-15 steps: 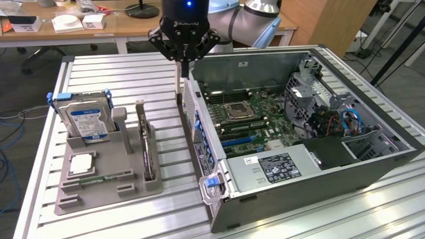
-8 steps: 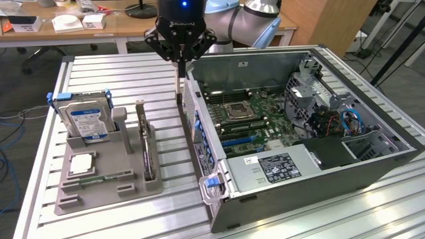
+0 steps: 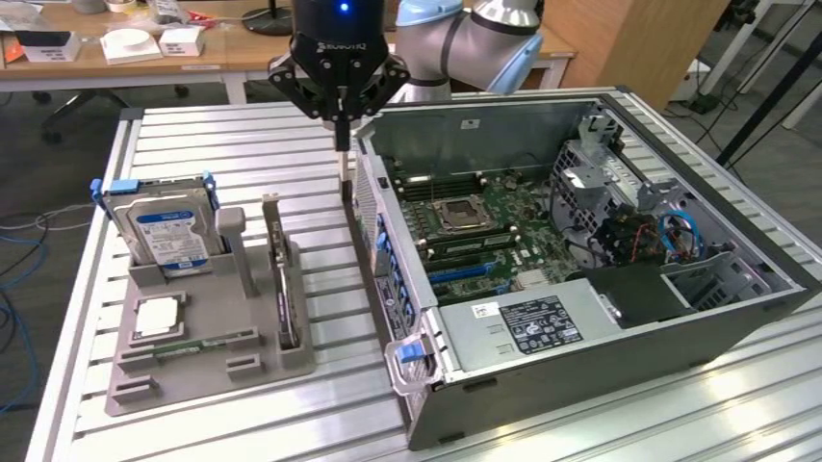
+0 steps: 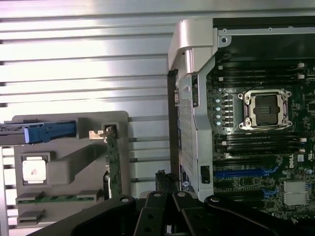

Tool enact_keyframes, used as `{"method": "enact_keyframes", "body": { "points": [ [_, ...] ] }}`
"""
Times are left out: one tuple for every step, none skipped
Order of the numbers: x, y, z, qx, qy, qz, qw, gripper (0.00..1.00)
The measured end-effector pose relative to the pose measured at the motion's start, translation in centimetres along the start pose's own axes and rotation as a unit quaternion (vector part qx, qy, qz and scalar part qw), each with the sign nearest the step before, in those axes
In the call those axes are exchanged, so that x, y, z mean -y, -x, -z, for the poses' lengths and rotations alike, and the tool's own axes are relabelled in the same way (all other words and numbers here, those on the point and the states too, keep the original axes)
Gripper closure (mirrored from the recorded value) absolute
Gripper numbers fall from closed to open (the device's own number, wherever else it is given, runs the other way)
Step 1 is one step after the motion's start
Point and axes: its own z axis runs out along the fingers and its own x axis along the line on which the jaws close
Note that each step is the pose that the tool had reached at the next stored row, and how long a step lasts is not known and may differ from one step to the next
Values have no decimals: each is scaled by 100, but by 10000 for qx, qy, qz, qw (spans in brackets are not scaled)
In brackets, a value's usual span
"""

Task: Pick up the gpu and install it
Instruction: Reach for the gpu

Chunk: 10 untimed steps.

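Observation:
The gpu (image 3: 285,294) is a thin dark card standing on edge in a slot of the grey holder (image 3: 257,371), its silver bracket end toward the back. In the wrist view the gpu (image 4: 114,164) shows edge-on in the same holder (image 4: 123,123). My gripper (image 3: 343,142) hangs above the table strip between the holder and the open computer case (image 3: 719,318), fingers pointing down and shut with nothing between them. It sits behind and to the exterior view's right of the gpu, not touching it. The wrist view shows the gripper (image 4: 165,186) close beside the case's rear wall (image 4: 194,73).
The holder also carries a silver hard drive with a blue label (image 3: 167,226), a CPU chip (image 3: 154,316) and a green memory stick (image 3: 192,346). Inside the case lies the motherboard (image 3: 475,231) with blue slots (image 3: 463,274). A desk with boxes (image 3: 129,43) stands behind.

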Motion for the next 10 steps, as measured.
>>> {"method": "enact_keyframes", "body": {
  "points": [
    [1,-9,0,0,0,0,10000,89],
    [3,-16,0,0,0,0,10000,89],
    [5,-24,0,0,0,0,10000,89],
    [7,-31,1,0,0,0,10000,89],
    [10,-41,1,0,0,0,10000,89],
    [13,-52,1,0,0,0,10000,89],
    [15,-63,1,0,0,1,10000,89],
    [18,-74,1,0,0,0,10000,89],
    [21,-88,2,0,0,0,10000,89],
    [24,-104,2,0,0,0,10000,89]
  ]
}}
